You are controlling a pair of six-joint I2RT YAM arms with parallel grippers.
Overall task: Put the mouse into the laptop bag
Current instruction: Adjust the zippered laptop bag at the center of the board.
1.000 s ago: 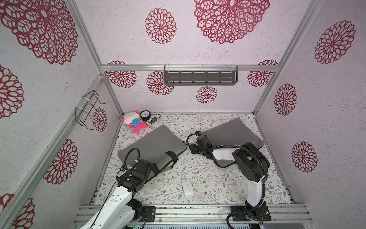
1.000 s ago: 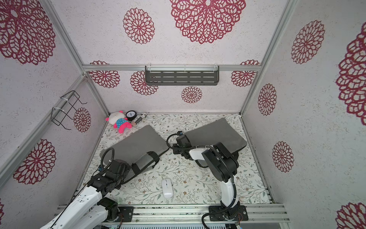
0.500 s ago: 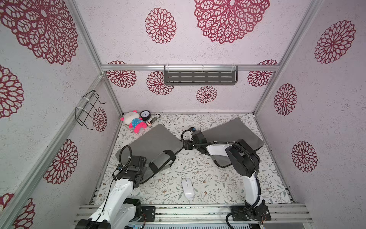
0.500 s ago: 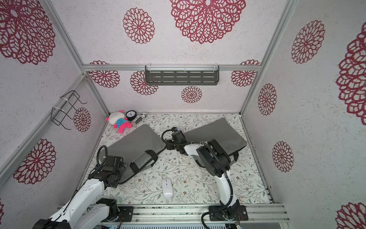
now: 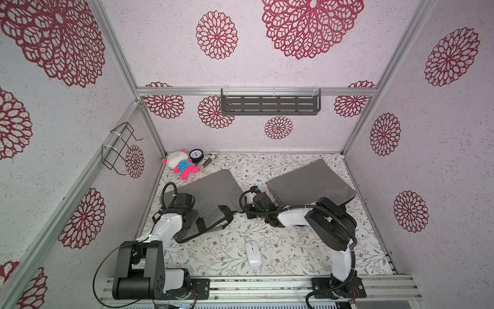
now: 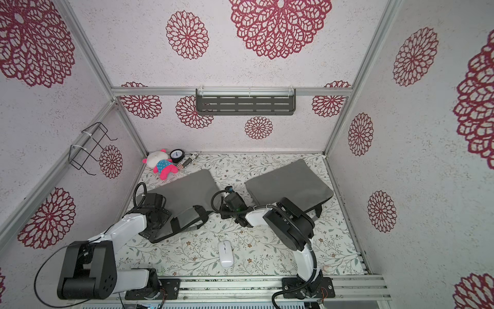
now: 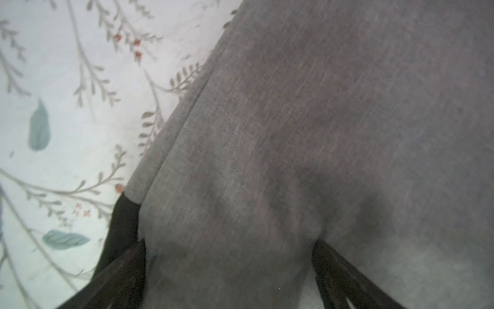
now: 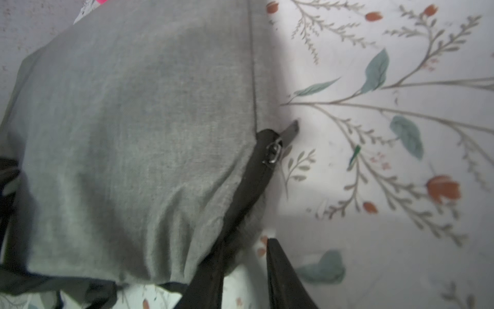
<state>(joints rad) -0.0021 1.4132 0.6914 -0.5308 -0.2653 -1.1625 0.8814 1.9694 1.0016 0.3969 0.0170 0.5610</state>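
Shows mouse (image 5: pixel 253 253) on floral worktop (image 5: pixel 294 248), near edge, centre, apart from laptop bag (image 5: pixel 213 187) at left; long axis near-to-far, wheel end far. Unmoved since earlier; right end effector (image 8: pixel 246 240) now swung left to bag's zip corner, half-closed, grip unclear. Holds left end effector (image 7: pixel 230 244) spread wide over bag fabric. Red-medallion walls (image 5: pixel 307 67).

Left pincer (image 7: pixel 228 244) now further back from the desk (image 5: pixel 294 254) front, over the grey laptop bag (image 5: pixel 211 187), right pincer (image 8: pixel 246 240) now leftward at that bag's corner beside the zip pull (image 8: pixel 275 152), jaws narrower.
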